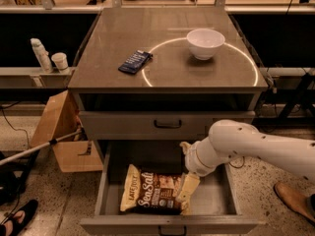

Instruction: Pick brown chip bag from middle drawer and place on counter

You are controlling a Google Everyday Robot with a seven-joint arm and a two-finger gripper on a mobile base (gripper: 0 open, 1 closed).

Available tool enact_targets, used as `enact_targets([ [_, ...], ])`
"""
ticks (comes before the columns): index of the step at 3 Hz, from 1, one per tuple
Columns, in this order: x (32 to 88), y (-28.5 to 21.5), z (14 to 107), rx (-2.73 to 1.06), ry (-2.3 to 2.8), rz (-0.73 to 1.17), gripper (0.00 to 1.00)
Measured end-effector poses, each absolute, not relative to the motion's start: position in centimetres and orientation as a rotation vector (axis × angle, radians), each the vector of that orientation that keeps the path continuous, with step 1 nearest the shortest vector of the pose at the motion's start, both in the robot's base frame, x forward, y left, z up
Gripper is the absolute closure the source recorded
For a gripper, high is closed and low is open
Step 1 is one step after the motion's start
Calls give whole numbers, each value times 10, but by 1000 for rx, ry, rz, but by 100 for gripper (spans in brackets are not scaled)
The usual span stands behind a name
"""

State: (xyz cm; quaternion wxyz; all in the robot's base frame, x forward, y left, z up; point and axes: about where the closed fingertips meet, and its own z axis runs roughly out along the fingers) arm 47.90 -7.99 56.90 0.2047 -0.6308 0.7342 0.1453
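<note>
1. Reaching-to-grasp step, judged from the pose: the wide grey metal middle drawer (166, 224) is pulled open at the bottom of the view, its dark handle at the near edge.
2. The large crinkly brown chip bag (150, 193) with white "Sea Salt" script lies flat on the drawer floor, left of centre and close to the front wall. It is not lifted.
3. The cream-tipped two-finger gripper (189, 186) is down inside the drawer at the bag's right edge, touching or overlapping it. It is spread, not closed on the bag.
4. The thick white robot arm (256, 149) comes in from the right, over the drawer's right wall.
5. Left of the cabinet, a brown cardboard box (59, 127) stands on the floor, well apart from the action.
6. Above the open drawer is a closed grey drawer front with a black handle (167, 124).
7. Further back, the smooth grey-brown counter (167, 80) with a thin white circle is the place target.
8. A small dark blue packet (135, 62) lies on the circle's left rim, and a white round bowl (205, 43) sits inside the circle at the back right.
9. Next move, as a judgement: secure a pinch on the bag's right edge, lift straight up clear of the drawer walls and the upper drawer front, then carry it to bare counter, avoiding the bowl and the packet. There is a risk that the crinkly bag slips or drags.
</note>
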Motion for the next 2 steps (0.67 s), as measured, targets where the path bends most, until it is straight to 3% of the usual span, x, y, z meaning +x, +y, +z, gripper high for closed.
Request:
enact_targets([
  [2, 479, -51, 520, -1863, 2012, 409, 0],
])
